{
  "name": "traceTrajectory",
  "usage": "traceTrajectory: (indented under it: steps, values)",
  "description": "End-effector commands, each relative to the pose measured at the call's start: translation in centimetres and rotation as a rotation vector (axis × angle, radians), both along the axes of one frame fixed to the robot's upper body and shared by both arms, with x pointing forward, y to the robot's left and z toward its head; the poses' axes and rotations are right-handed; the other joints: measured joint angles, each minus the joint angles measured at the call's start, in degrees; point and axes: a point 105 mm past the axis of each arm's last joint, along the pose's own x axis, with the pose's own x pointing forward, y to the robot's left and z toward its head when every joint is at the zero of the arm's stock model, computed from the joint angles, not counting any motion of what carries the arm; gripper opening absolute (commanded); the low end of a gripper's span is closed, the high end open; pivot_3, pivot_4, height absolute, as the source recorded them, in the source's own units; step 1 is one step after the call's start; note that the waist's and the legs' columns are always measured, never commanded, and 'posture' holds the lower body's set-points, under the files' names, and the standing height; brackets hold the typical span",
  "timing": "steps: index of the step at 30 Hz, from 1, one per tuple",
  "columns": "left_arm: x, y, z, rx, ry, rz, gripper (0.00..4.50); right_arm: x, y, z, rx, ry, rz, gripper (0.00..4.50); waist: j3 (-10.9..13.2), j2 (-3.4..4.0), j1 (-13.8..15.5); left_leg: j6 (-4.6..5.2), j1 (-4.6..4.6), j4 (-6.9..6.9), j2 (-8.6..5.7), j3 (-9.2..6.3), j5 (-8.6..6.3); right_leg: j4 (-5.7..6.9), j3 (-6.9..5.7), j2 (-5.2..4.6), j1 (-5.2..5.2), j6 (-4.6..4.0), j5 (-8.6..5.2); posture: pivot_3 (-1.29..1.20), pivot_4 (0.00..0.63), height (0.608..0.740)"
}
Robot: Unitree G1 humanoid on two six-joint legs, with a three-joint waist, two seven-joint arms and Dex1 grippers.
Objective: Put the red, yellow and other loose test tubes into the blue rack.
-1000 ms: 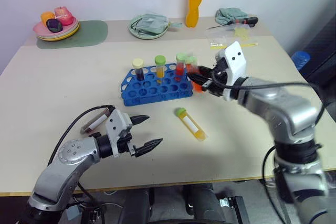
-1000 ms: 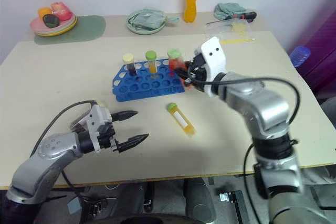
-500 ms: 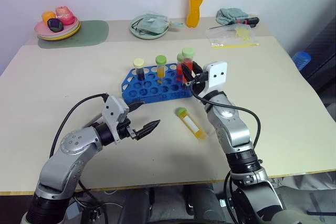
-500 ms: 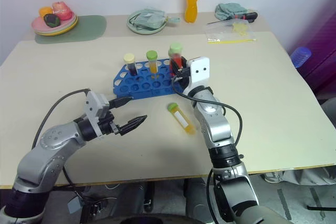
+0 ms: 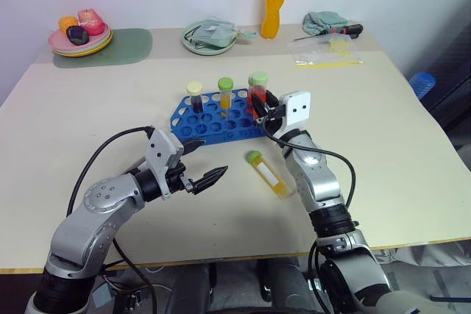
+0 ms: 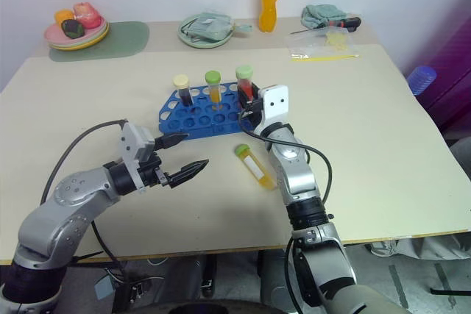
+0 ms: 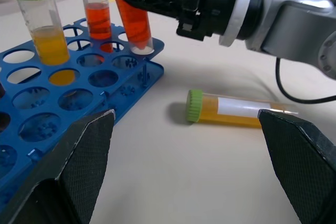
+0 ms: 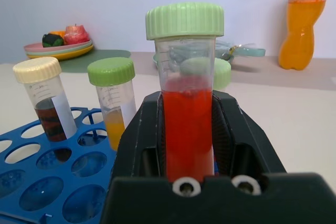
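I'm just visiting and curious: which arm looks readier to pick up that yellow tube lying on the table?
The left. Its pincer is open and holds nothing, pointing toward the yellow tube. The right pincer is shut on a red tube at the blue rack.

Pale beige bench, blue rack near its middle, 1 yellow tube lying just beside it, green mat under stacked plates, orange bottle, teal cloth, clear bag along the far edge
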Motion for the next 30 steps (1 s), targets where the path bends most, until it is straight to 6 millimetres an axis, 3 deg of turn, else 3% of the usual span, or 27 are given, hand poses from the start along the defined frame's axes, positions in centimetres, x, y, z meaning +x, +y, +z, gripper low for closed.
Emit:
traceTrajectory:
  steps: [1,10,14,16,18,22,25,30]
  values:
    - [-0.4,0.2,1.2,-0.005,-0.054,-0.005,4.5,0.0,0.1,0.9,0.024,-0.045,-0.002,0.71,0.0,0.0,0.0,0.0,0.0,0.0,0.0,0.0,0.0,0.0,0.0,0.0,0.0,0.0,0.0,0.0,0.15,0.74]
    - [-0.5,0.7,0.5,0.001,-0.05,-0.003,4.5,-0.8,0.4,-0.6,0.047,-0.063,-0.006,0.71,0.0,0.01,-0.1,-0.01,0.01,0.0,0.01,0.0,0.01,0.0,0.0,0.0,0.0,-0.01,0.0,0.0,0.15,0.74]
    - [-0.6,1.0,0.1,0.006,-0.048,-0.005,4.5,-0.8,0.1,-0.6,0.056,-0.077,-0.018,2.68,0.0,0.01,0.0,-0.01,0.0,-0.01,0.01,0.0,0.01,0.0,0.01,0.0,0.0,-0.02,-0.01,0.0,0.15,0.74]
    - [-0.7,1.1,0.0,0.008,-0.048,-0.006,4.5,-1.0,0.0,0.2,0.032,-0.106,-0.013,3.73,0.0,0.02,0.0,-0.02,0.0,-0.01,0.01,0.0,0.01,-0.01,0.01,-0.02,0.0,-0.02,-0.01,0.0,0.15,0.74]
    - [-0.8,1.3,-0.1,0.011,-0.05,0.0,4.5,-1.4,-0.7,1.3,0.0,-0.122,-0.012,4.47,0.0,0.04,0.0,-0.02,0.0,-0.01,0.01,0.0,0.01,-0.01,0.01,-0.02,0.0,-0.02,-0.01,0.0,0.15,0.74]
    - [-0.8,2.3,-0.3,0.015,-0.049,0.032,4.5,-3.3,-3.1,2.5,-0.099,-0.031,0.048,4.47,0.0,0.06,0.5,-0.02,-0.03,-0.02,0.06,-0.05,0.01,-0.03,0.0,-0.09,0.01,-0.02,-0.01,0.0,0.15,0.74]
    - [-0.8,3.1,-0.9,0.028,-0.033,0.043,4.5,-5.8,-5.3,2.0,-0.191,0.191,0.165,4.47,0.0,0.07,0.5,-0.01,-0.02,0.0,0.05,-0.04,0.0,-0.06,0.0,-0.14,0.05,-0.19,-0.11,0.0,0.15,0.74]
    - [-0.1,3.2,-1.5,0.032,-0.026,0.022,4.5,-9.5,-5.0,2.5,-0.346,0.474,0.342,4.47,0.1,0.14,-0.1,0.01,0.01,-0.01,0.16,-0.01,-0.01,-0.09,-0.01,-0.03,0.05,-0.23,-0.13,0.0,0.15,0.74]
